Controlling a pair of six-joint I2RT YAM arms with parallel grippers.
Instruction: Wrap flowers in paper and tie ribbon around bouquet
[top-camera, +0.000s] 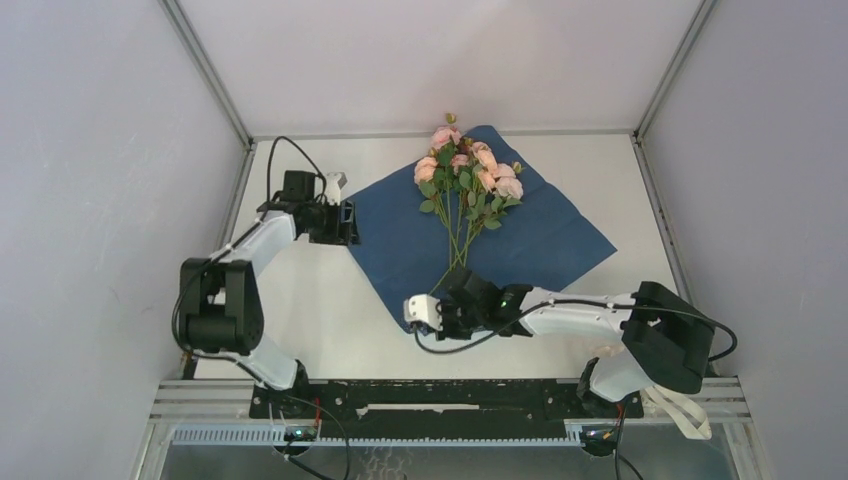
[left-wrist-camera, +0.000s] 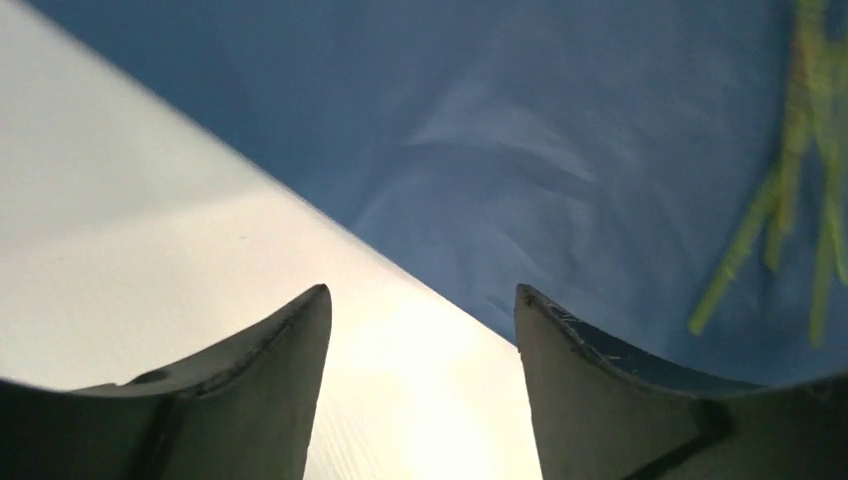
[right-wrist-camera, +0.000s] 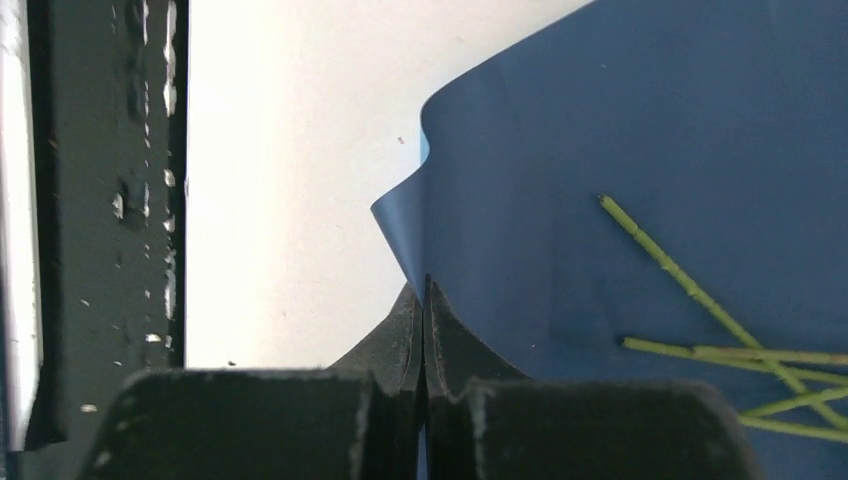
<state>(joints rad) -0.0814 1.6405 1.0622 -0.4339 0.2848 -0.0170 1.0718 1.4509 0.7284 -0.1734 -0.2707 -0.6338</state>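
Pinches the bottom corner of the paper (top-camera: 540, 235) in the clenched right tool (right-wrist-camera: 425, 300), probably to fold it over the flowers (top-camera: 468, 172); holds the left tool (left-wrist-camera: 420, 295) released at the left corner.

High view, two wrist close-ups
Top camera faces down on the bench (top-camera: 310, 320); wrist cameras look past left pincer (left-wrist-camera: 420, 300) and right pincer (right-wrist-camera: 425, 290) onto shared paper (top-camera: 545, 235) ahead

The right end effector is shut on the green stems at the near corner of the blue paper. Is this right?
Not quite. The right end effector is shut on the paper itself, at its near corner; the stems lie apart. The right wrist view shows it.
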